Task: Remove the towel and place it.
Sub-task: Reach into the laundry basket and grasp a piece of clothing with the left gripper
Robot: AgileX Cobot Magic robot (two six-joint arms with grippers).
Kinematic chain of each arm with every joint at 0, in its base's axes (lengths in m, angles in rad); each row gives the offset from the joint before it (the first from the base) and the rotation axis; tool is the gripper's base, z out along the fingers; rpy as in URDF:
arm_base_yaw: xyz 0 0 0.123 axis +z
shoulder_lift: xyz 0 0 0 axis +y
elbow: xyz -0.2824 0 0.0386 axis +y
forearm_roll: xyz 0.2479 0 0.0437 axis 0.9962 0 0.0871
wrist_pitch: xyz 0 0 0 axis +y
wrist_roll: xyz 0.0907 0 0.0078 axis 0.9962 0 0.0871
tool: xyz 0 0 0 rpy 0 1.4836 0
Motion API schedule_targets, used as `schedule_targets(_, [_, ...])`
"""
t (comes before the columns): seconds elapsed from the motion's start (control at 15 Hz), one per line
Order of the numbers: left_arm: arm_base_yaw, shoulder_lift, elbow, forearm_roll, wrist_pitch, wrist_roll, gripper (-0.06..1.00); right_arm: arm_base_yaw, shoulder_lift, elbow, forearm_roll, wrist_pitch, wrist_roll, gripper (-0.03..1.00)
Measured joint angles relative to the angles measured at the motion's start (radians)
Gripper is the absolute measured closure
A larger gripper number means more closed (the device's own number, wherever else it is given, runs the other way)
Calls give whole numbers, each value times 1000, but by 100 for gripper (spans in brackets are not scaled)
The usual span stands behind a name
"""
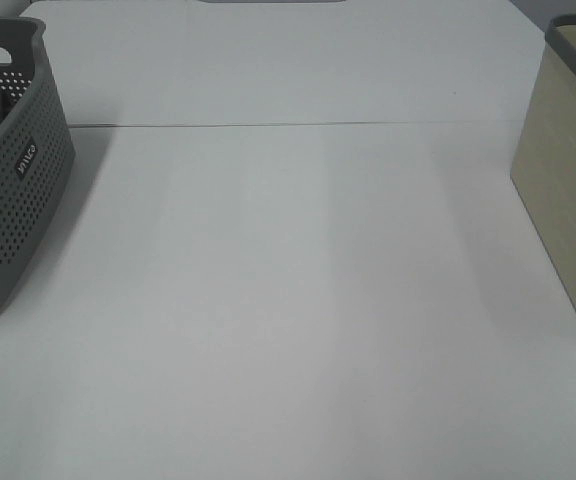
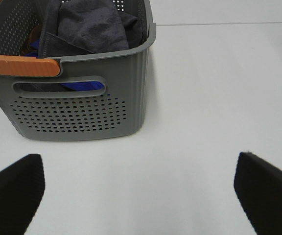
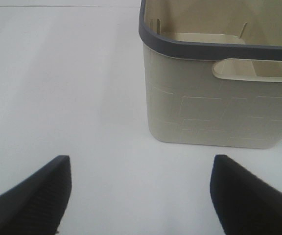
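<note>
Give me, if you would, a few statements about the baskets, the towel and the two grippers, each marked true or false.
1. The charcoal-grey towel lies in the grey perforated basket. True.
2. The left gripper is shut on the towel. False: it is open and holds nothing, short of the basket.
3. The beige basket has a dark grey rim. True.
4. The blue cloth lies in the beige basket. False: it shows through the grey perforated basket's handle slot; what shows of the beige basket's inside is bare.
5. The right gripper is open. True.
</note>
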Motion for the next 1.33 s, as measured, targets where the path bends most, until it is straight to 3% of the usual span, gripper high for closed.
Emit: schedule_targets(1.33, [0, 0, 0, -2, 0, 0, -5, 0, 0, 0, 0, 0, 0, 20])
